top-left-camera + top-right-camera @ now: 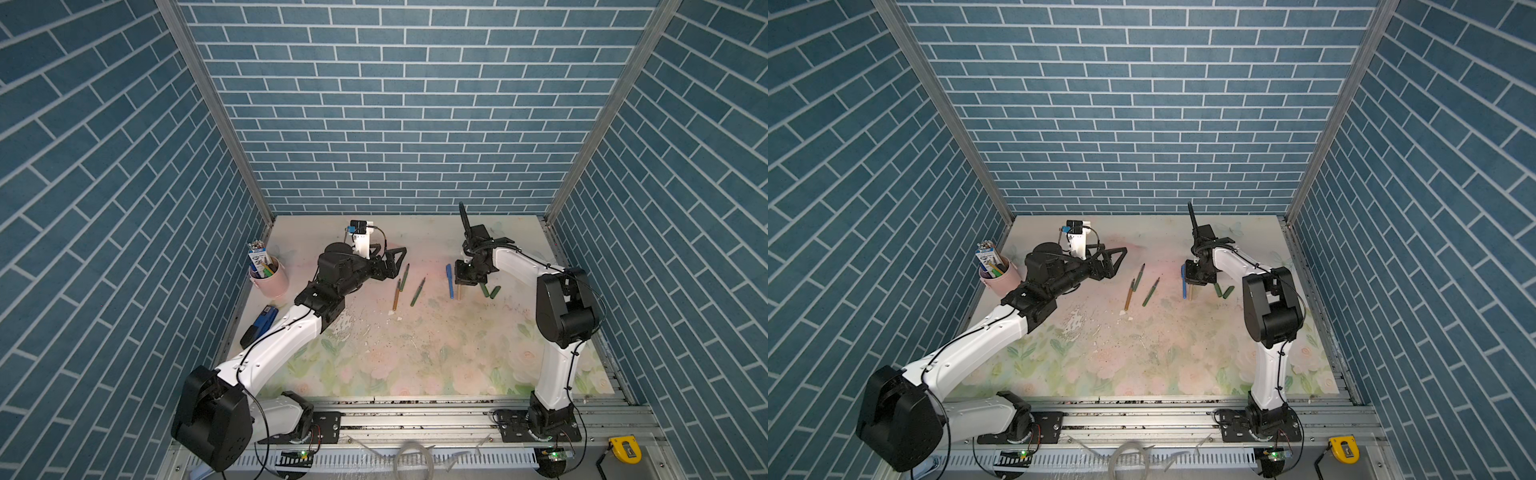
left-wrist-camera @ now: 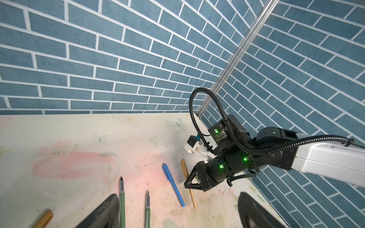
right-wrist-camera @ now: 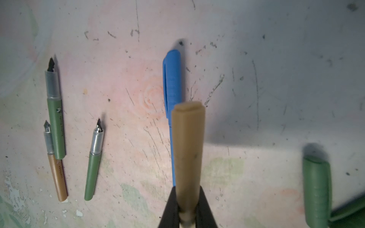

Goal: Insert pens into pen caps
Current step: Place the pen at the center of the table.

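Right gripper pinches slim golden-brown pen, cap on, toward surface's far right, just beside capped blue pen. Left gripper spread, near three uncapped pens mid-surface. Risk: release knocks blue pen toward stubby dark-green caps.

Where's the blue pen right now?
In a top view the blue pen lies just left of the right gripper, beside the golden-brown pen it holds.

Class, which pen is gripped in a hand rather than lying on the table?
The capped golden-brown pen, clamped in the right hand; the rest lie loose.
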You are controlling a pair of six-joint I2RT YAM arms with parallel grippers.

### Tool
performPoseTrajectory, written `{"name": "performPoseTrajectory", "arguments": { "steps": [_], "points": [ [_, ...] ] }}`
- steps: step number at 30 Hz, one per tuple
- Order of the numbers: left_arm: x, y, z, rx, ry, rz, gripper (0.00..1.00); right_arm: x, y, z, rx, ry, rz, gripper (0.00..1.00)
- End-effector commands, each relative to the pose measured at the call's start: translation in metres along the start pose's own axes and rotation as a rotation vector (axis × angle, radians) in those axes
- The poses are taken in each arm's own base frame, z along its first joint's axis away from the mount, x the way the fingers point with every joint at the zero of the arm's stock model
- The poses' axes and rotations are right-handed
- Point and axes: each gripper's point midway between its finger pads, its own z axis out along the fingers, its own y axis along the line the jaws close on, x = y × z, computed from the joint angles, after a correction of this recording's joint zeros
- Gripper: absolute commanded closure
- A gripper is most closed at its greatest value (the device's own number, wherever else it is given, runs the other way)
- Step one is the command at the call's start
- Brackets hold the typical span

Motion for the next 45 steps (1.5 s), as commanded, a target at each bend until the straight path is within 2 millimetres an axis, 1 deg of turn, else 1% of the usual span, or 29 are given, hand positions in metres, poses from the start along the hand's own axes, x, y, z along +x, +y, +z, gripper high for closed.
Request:
{"name": "performPoseTrajectory", "arguments": {
  "steps": [1,6,8,12,14,17,20,22,24,26,29,31,34,37,39,40,42,43,45],
  "points": [
    [-0.003,-0.001,0.004,0.01,0.009,-0.008,0.05,0.0,-0.012,0.004,0.038,0.033,-0.013,0.92],
    [0.004,0.004,0.009,0.003,0.035,-0.017,0.05,-0.001,-0.025,0.015,0.045,0.038,0.007,0.91],
    [0.006,0.006,0.011,-0.001,0.043,-0.02,0.05,0.0,-0.027,0.019,0.031,0.043,0.015,0.89],
    [0.01,0.008,0.014,-0.014,0.077,-0.006,0.05,-0.001,-0.025,0.02,0.017,0.046,0.011,0.86],
    [0.012,0.013,0.013,-0.042,0.093,0.008,0.05,-0.001,-0.025,0.02,0.009,0.048,0.016,0.84],
    [0.015,0.016,0.013,-0.058,0.108,0.036,0.05,0.001,-0.019,0.017,-0.018,0.059,0.021,0.81],
    [0.019,0.023,0.014,-0.091,0.12,0.066,0.04,0.001,-0.014,0.013,-0.042,0.08,0.036,0.8],
    [0.021,0.025,0.015,-0.099,0.129,0.069,0.04,0.003,-0.012,0.017,-0.054,0.102,0.046,0.78],
    [0.022,0.023,0.017,-0.082,0.135,0.062,0.04,0.005,-0.014,0.019,-0.046,0.104,0.049,0.77],
    [0.02,0.019,0.017,-0.064,0.134,0.056,0.04,0.0,-0.015,0.012,-0.038,0.07,0.036,0.76],
    [0.018,0.017,0.016,-0.059,0.134,0.048,0.07,-0.01,-0.013,-0.007,-0.03,0.008,0.016,0.76],
    [0.02,0.019,0.017,-0.068,0.143,0.05,0.08,-0.013,-0.008,-0.019,-0.045,-0.029,0.009,0.76],
    [0.027,0.027,0.022,-0.102,0.165,0.037,0.14,-0.012,-0.006,-0.041,-0.047,-0.089,-0.001,0.76],
    [0.039,0.042,0.029,-0.162,0.215,0.018,0.22,-0.001,-0.009,-0.057,-0.043,-0.138,-0.011,0.76],
    [0.054,0.056,0.036,-0.224,0.287,-0.013,0.26,0.007,-0.02,-0.064,0.011,-0.16,-0.027,0.76],
    [0.063,0.058,0.04,-0.233,0.343,-0.01,0.3,0.01,-0.024,-0.066,0.026,-0.172,-0.036,0.76],
    [0.086,0.062,0.049,-0.256,0.481,0.014,0.41,0.02,-0.031,-0.069,0.049,-0.181,-0.034,0.77],
    [0.096,0.062,0.052,-0.271,0.534,0.028,0.43,0.024,-0.033,-0.07,0.055,-0.181,-0.028,0.78],
    [0.125,0.063,0.058,-0.311,0.688,0.077,0.47,0.033,-0.035,-0.071,0.052,-0.178,-0.011,0.79]
  ]
}}
